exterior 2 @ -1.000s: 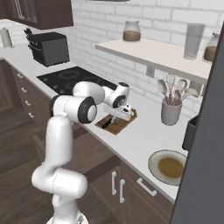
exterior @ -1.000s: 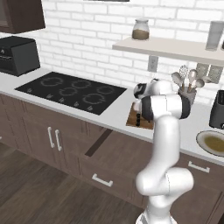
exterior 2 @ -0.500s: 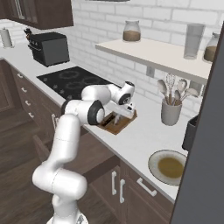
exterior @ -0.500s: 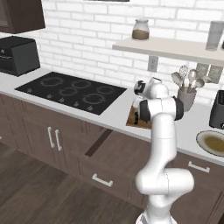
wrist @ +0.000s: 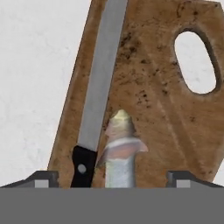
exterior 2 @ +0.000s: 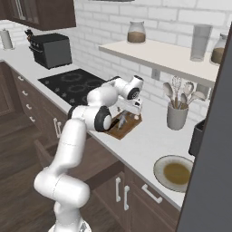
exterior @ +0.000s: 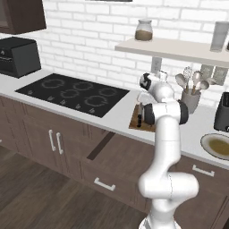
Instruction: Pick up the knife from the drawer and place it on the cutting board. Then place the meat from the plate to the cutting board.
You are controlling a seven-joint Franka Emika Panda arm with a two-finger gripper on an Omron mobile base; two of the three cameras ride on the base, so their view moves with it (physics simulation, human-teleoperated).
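Hand view, I see: mottled brown wooden cutting board [wrist: 175, 127] with oval hole, flat steel black-handled knife [wrist: 94, 109], pale meat piece [wrist: 119, 151] between spread gripper [wrist: 112, 180] tips.

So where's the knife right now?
The knife lies on the cutting board along its left edge in the hand view, beside the meat. In the right base view the board sits on the counter between the stove and utensil holder.

Bright, even rendered light; soft shadows, no glare or blur.
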